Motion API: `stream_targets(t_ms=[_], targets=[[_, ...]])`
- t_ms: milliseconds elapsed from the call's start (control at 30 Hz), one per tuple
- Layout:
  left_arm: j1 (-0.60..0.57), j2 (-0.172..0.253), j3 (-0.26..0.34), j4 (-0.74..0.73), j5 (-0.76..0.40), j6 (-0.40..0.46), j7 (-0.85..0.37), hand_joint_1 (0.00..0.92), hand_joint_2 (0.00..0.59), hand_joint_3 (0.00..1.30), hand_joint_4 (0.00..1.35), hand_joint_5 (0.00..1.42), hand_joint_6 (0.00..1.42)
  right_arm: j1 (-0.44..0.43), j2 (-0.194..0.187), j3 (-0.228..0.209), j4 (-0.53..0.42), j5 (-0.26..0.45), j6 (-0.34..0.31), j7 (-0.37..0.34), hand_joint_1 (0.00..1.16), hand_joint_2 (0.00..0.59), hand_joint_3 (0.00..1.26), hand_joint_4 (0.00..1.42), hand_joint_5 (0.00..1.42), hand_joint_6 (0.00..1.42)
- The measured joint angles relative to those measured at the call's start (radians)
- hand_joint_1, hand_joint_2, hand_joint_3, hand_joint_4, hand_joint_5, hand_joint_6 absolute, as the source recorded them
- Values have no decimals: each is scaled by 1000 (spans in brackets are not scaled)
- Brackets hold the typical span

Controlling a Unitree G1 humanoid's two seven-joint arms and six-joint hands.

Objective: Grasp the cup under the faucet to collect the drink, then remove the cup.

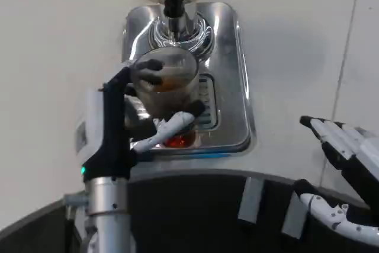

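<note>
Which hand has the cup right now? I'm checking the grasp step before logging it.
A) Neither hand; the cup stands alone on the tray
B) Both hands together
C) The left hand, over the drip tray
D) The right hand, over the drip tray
C: the left hand has its fingers wrapped around the cup above the steel drip tray, while the right hand waits open off to the side.

Left forearm (108, 214): silver cylinder, black wrist housing, small green light. Left hand (127, 125): white back, black-and-white fingers. Right hand (346, 164): white finger segments, black joints, visible screws.
</note>
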Motion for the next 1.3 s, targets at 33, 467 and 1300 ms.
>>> stream_targets(t_ms=[33, 467, 1300], targets=[[21, 2, 2, -34, 0, 6, -14, 743, 30, 1203, 1262, 1333, 1424, -1, 0, 1, 7, 3, -11, -8, 191, 495, 0, 0, 0, 0], [255, 10, 30, -369, 10, 42, -144, 699, 35, 1192, 1231, 1305, 1424, 75, -20, -40, 153, 41, -343, -265, 207, 513, 0, 0, 0, 0], [530, 64, 65, -604, 71, -84, -230, 668, 71, 1190, 1201, 1305, 1424, 110, -19, -68, 258, -70, -604, -495, 79, 541, 0, 0, 0, 0]])
